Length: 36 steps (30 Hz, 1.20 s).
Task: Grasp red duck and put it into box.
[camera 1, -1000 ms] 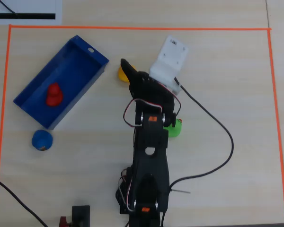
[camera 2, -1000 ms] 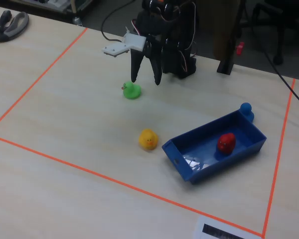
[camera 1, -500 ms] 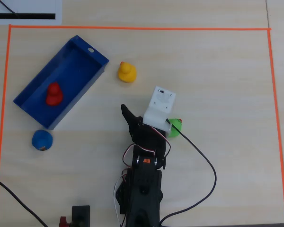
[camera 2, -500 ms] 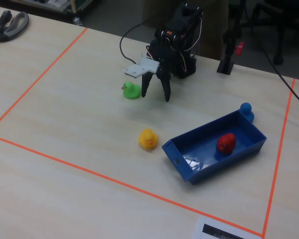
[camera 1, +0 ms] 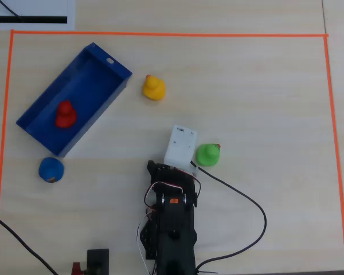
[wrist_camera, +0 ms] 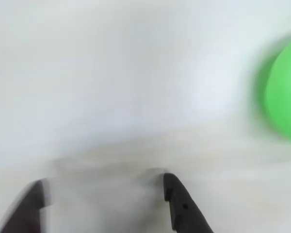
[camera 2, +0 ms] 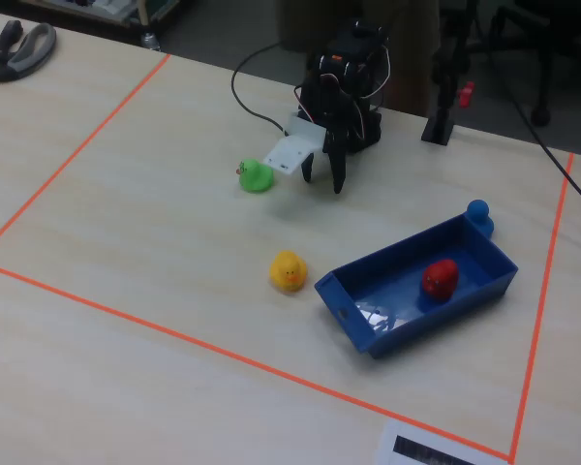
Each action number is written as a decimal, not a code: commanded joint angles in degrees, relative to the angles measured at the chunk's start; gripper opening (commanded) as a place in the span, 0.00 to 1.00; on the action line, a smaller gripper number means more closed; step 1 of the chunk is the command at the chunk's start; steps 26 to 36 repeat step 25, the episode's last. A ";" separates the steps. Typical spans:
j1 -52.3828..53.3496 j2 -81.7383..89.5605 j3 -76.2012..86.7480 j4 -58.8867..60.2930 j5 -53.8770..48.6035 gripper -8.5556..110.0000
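The red duck (camera 1: 65,114) sits inside the deep blue box (camera 1: 103,67), toward its lower left end; it also shows in the fixed view (camera 2: 440,278), in the box (camera 2: 397,329). My gripper (camera 2: 321,176) is folded back near the arm's base, far from the box, with its two black fingers pointing down at the table. In the wrist view the gripper (wrist_camera: 104,187) is open and empty, with only bare table between the fingers. In the overhead view the fingers are hidden under the white wrist block (camera 1: 180,146).
A green duck (camera 1: 207,154) lies right beside my wrist, also at the right edge of the wrist view (wrist_camera: 286,97). A yellow duck (camera 1: 153,87) stands near the box's corner. A small blue toy (camera 1: 51,169) lies just outside the box. Orange tape (camera 1: 160,34) bounds the table area.
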 commanded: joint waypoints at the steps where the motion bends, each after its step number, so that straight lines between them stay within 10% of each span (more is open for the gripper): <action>1: -0.70 -0.44 -0.26 1.49 1.05 0.07; 36: 0.70 -0.44 -0.26 1.49 1.32 0.12</action>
